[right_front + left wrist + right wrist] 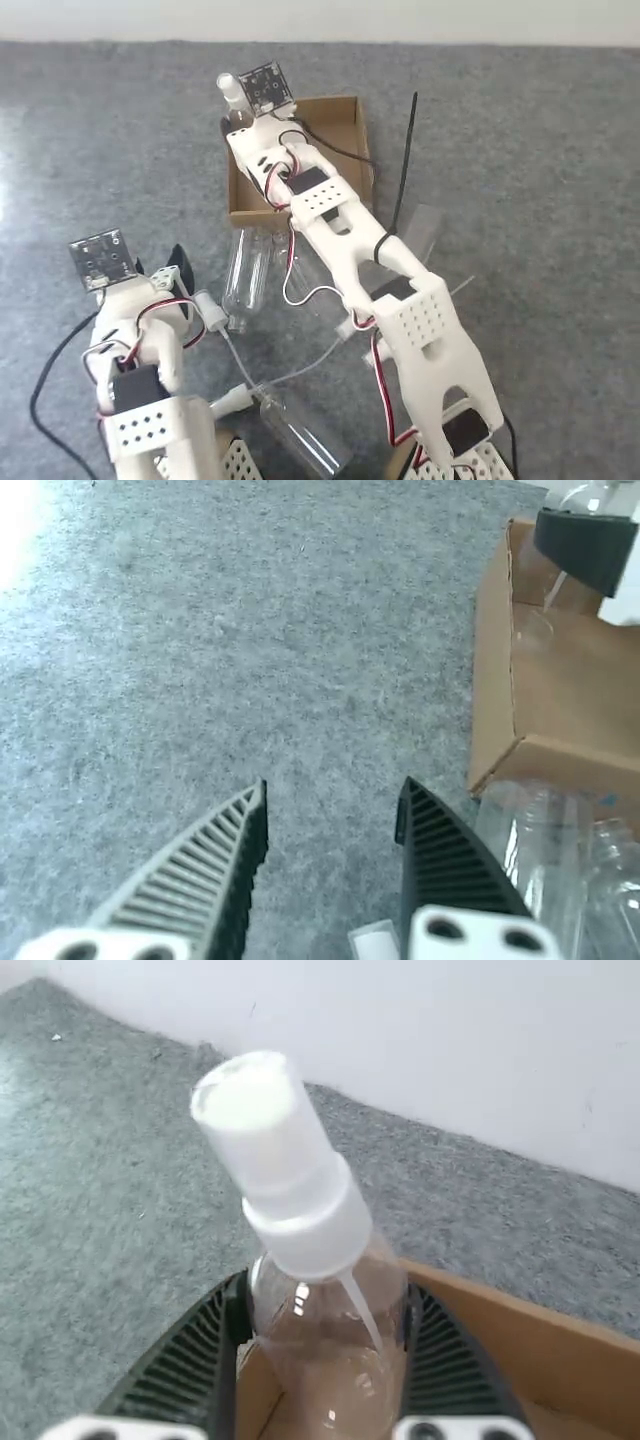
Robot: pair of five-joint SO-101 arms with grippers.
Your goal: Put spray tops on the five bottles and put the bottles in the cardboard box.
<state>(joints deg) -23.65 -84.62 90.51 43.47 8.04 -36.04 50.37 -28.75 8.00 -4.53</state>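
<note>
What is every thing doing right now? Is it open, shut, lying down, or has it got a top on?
right gripper: jaws shut on the held bottle.
held bottle: spray top on, at the cardboard box's edge.
left gripper: jaws open, empty.
cardboard box: open on top.
bottle by the box: lying down, no top.
loose spray top: lying down, on no bottle.
</note>
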